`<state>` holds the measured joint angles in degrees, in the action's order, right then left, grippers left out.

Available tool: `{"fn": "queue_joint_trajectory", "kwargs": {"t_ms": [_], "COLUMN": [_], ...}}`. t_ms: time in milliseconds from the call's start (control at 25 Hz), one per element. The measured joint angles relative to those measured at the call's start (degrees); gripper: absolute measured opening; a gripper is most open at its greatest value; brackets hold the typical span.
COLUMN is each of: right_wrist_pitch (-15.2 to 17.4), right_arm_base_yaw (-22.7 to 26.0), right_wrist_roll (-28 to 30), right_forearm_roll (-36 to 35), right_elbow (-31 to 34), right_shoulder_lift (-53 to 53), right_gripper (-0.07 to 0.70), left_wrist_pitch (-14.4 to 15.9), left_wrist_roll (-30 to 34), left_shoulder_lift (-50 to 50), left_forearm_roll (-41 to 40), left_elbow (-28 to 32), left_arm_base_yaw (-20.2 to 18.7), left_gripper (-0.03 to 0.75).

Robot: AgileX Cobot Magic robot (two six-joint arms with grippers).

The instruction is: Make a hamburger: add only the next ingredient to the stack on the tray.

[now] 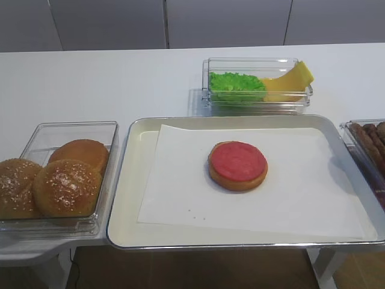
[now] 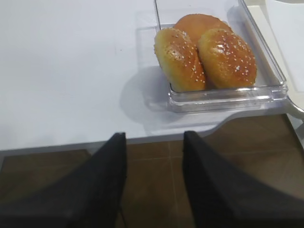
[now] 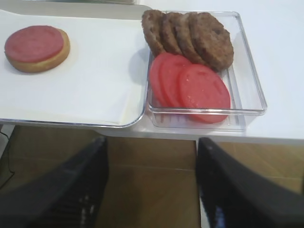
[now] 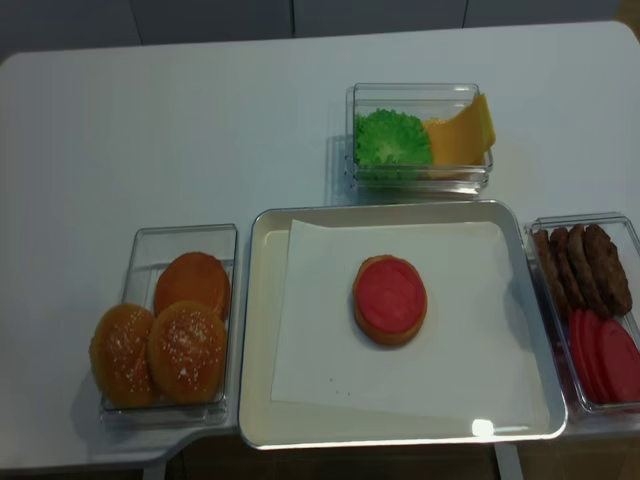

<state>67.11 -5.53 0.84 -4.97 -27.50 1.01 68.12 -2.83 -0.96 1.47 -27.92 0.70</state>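
A thin red-pink disc (image 1: 237, 161) lies flat on the bun half (image 1: 224, 179), covering its cut face, near the middle of the cream tray (image 1: 129, 180) on the white paper. The right wrist view shows the same disc (image 3: 34, 42) on the bun at the upper left. My right gripper (image 3: 152, 142) hangs open and empty below the table's front edge, in front of the tray's right corner. My left gripper (image 2: 154, 135) is also open and empty, below the table edge near the bun box. Neither gripper appears in the high views.
A clear box of sesame buns (image 1: 60, 180) stands left of the tray. Behind the tray, a box holds green lettuce (image 1: 237, 86) and yellow cheese (image 1: 289, 81). Right of the tray, a box holds brown patties (image 3: 190, 38) and more red slices (image 3: 194, 85).
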Motion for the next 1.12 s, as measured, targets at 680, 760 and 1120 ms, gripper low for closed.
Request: {"fn": "queue_joint_trajectory", "kwargs": {"t_ms": [680, 760, 1120], "right_wrist_pitch": [-0.9, -0.9, -0.9], "right_arm_base_yaw": [0.0, 0.0, 0.0], "right_wrist_roll": [-0.3, -0.3, -0.3], "right_forearm_roll": [0.3, 0.3, 0.4], "right_elbow": [0.3, 0.3, 0.3], "right_shoulder_lift": [0.0, 0.0, 0.0], "right_gripper": [0.439, 0.439, 0.439], "left_wrist_pitch": [0.0, 0.0, 0.0], "left_wrist_roll": [0.0, 0.0, 0.0], "left_shoulder_lift": [0.0, 0.0, 0.0], "left_forearm_roll": [0.0, 0.0, 0.0], "left_elbow": [0.0, 0.0, 0.0], "left_arm_base_yaw": [0.0, 0.0, 0.0], "left_gripper": [0.299, 0.298, 0.299]}}
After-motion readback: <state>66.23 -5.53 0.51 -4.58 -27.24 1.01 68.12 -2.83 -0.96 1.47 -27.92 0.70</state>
